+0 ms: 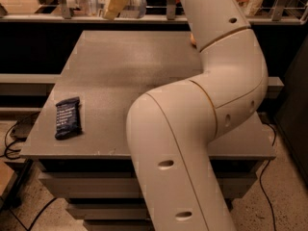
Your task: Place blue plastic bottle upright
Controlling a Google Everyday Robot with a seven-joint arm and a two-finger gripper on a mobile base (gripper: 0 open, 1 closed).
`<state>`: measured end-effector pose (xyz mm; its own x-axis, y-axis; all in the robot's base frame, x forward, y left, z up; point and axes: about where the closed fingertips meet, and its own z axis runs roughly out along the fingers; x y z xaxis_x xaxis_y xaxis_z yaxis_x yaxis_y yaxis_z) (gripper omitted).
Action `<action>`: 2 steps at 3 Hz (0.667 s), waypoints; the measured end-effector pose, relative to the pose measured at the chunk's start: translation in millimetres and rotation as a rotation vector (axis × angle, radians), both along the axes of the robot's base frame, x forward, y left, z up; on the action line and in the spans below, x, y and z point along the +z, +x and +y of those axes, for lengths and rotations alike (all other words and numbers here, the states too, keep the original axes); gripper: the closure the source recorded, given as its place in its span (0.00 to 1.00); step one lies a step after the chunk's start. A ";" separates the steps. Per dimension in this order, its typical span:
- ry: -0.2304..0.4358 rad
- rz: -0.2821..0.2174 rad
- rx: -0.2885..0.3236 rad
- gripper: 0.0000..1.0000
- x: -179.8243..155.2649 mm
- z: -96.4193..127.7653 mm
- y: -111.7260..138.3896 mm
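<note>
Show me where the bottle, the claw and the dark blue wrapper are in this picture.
bottle [91,1]: camera view, clear body left of the claw.
claw [115,6]: camera view, top edge, tan finger pad crossing the bottle it holds.
wrapper [68,118]: camera view, left side, middle of the flat pack.

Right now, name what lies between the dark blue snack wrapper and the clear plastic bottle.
Camera view: only bare grey tabletop; the gripper holds the bottle aloft, top left.
</note>
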<state>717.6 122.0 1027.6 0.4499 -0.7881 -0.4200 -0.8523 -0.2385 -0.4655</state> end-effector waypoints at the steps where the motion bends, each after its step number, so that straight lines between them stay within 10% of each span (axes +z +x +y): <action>1: 0.037 0.030 -0.002 1.00 -10.0 3.9 4.6; 2: 0.117 0.071 -0.006 1.00 -14.2 1.2 6.8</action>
